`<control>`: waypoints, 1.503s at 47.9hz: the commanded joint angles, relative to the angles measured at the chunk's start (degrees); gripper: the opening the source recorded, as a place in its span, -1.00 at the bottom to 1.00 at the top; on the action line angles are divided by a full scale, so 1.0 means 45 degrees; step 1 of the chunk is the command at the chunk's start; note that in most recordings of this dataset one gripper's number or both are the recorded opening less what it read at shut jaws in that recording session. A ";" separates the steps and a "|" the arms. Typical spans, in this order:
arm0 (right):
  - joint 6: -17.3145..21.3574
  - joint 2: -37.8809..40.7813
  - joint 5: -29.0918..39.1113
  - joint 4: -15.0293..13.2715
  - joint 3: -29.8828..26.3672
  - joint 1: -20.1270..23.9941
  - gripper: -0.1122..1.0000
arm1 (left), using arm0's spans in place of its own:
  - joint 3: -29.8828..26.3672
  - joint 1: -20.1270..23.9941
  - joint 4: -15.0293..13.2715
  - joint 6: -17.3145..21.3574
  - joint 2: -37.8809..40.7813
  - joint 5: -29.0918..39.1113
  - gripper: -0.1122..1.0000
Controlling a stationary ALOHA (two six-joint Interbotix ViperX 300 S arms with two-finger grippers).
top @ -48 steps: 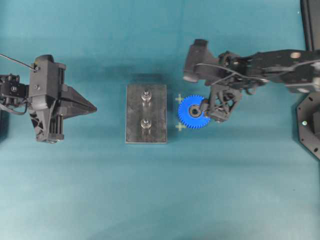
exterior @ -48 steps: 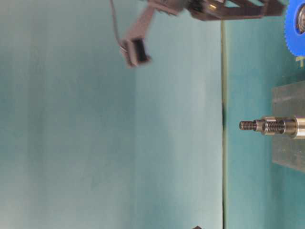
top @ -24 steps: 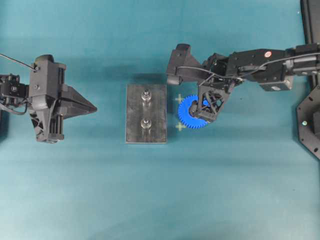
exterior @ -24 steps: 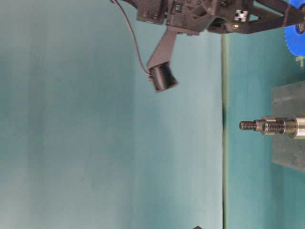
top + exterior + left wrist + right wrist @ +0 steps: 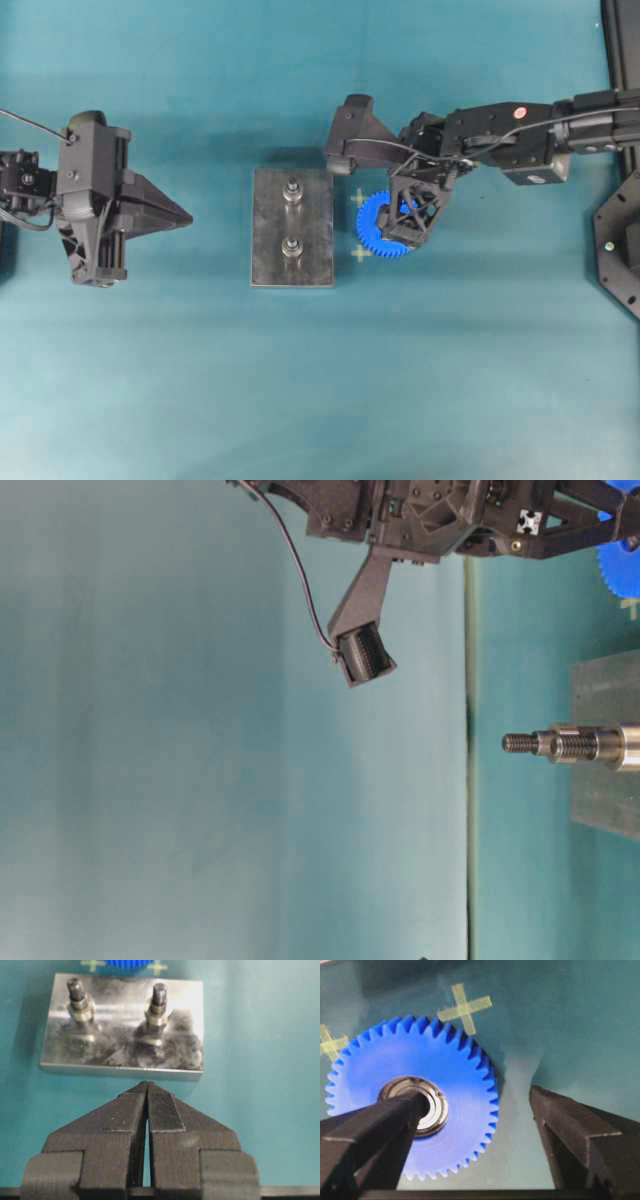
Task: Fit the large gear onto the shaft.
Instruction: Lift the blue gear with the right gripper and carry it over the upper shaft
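Observation:
The large gear, bright blue with a silver hub, lies flat on the teal table just right of the grey plate. Two upright steel pins stand on the plate; I cannot tell which is the shaft. My right gripper is open over the gear. In the right wrist view one finger covers the hub of the gear and the other stands clear of the gear's toothed rim. My left gripper is shut and empty, to the left of the plate.
Two yellow cross marks flank the gear on the table. Black equipment stands at the right edge. In the table-level view the right arm's camera hangs above the pin.
My right arm has moved left and come down over the gear, with one finger now on its hub. The gear, the plate and the left arm have not moved.

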 commanded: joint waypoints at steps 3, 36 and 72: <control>0.0000 0.0078 0.0195 -0.0078 -0.0098 -0.0078 0.64 | -0.0078 0.0000 0.0020 -0.0039 -0.0020 -0.0156 -0.80; 0.0332 -0.1211 0.2656 -0.0059 -0.2461 -0.0273 0.08 | -0.0059 -0.0156 0.0020 -0.0039 0.0020 -0.0156 -0.80; -0.0625 0.1563 0.4590 0.0527 -0.7559 -0.0312 0.08 | -0.0020 -0.0254 0.0020 -0.0059 0.0000 -0.0156 -0.80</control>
